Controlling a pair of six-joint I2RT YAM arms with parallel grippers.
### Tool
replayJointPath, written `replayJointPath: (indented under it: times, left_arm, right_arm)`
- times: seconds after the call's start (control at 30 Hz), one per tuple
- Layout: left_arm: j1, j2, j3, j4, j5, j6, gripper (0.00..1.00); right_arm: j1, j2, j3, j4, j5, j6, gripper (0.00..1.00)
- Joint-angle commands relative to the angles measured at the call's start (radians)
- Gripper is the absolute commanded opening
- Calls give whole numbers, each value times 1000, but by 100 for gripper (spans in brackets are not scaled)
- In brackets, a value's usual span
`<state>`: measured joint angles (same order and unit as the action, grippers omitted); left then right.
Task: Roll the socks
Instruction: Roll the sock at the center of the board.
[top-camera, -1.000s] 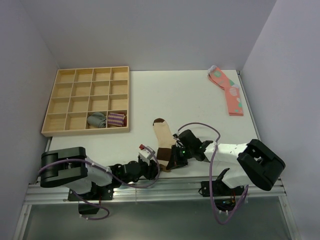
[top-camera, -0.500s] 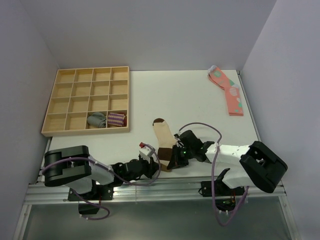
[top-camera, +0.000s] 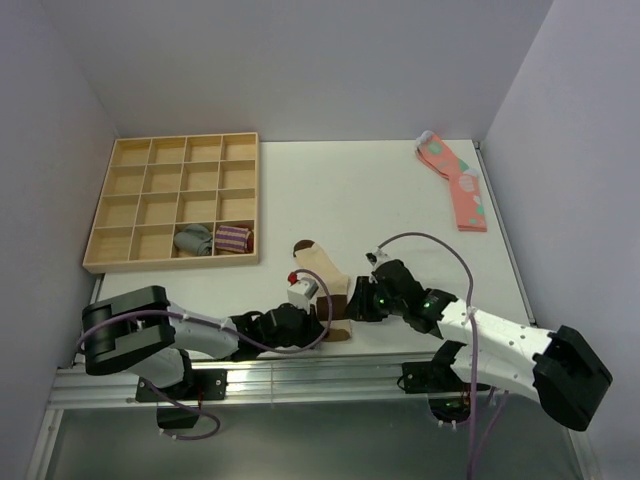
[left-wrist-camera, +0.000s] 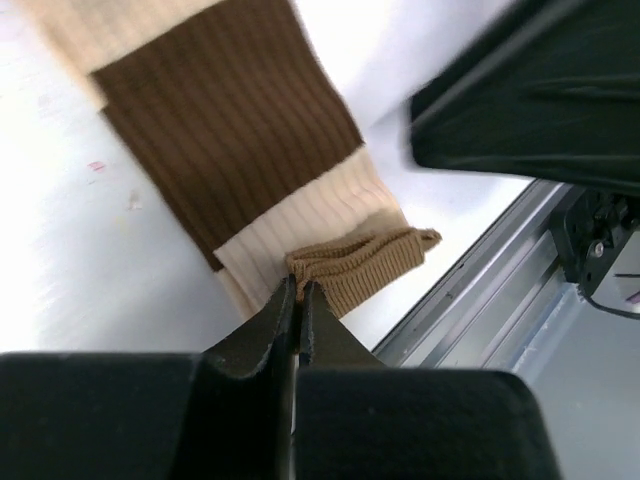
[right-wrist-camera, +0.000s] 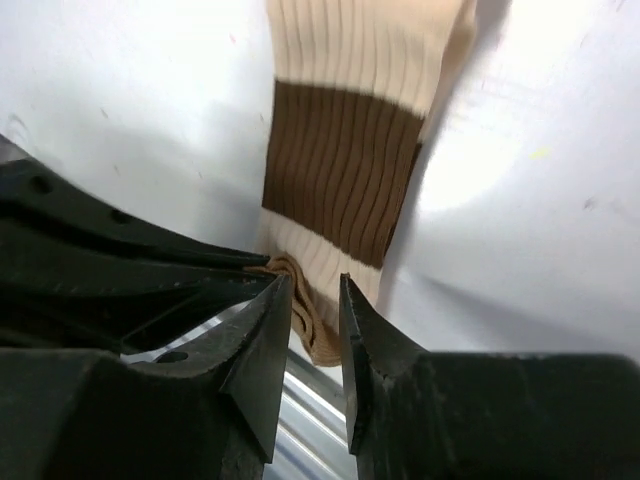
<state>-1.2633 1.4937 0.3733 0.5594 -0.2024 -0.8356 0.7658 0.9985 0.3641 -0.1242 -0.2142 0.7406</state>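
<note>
At near edge of tabletop, close to the metal rail, the socks lie flat. Toe points away from the arm bases, cuff end is nearest the rail and slightly bunched.

L pincer: jaws fully closed, nipping a thin edge of the tan cuff; small bite of fabric only. R pincer: jaws part-way apart, straddling the same cuff end, clamping nothing.

Risks, as judged:
1. L grip is shallow, so the cuff may pull free once rolling starts.
2. Can't tell whether both socks of the pair are in the bite. If only one layer is held, the pair may separate & roll unevenly.
3. Both pincers crowd one spot, v. close together. Any inward move risks a knock betw. them.
4. Cuff sits right by the tabletop edge. A drag towards the bases could pull it over onto the rail.
5. W/ R not holding, nothing pins the sock body, so the whole sock may slide instead of rolling.

Markings: no brand, label or legible writing on socks, arms or tabletop in any view.
</note>
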Motion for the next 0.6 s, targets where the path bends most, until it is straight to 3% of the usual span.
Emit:
replayJointPath:
  times: [0.0, 0.17, 0.27, 0.4, 0.57]
  left_arm:
    - [59, -35, 1, -233, 80, -91, 0]
    - [120, -98, 7, -351, 138, -105, 0]
    - [163, -133, 18, -415, 185, -86, 0]
    - [209, -153, 58, -486, 228, -53, 0]
    - [235, -144, 88, -530, 281, -27, 0]
  right_arm:
    - [20, -78, -10, 4, 124, -41, 34]
    - [81, -181, -69, 119, 177, -47, 33]
    - [185, -221, -105, 222, 277, -43, 33]
    - [361, -189, -97, 290, 393, -75, 33]
    - [454, -118, -88, 371, 472, -128, 33]
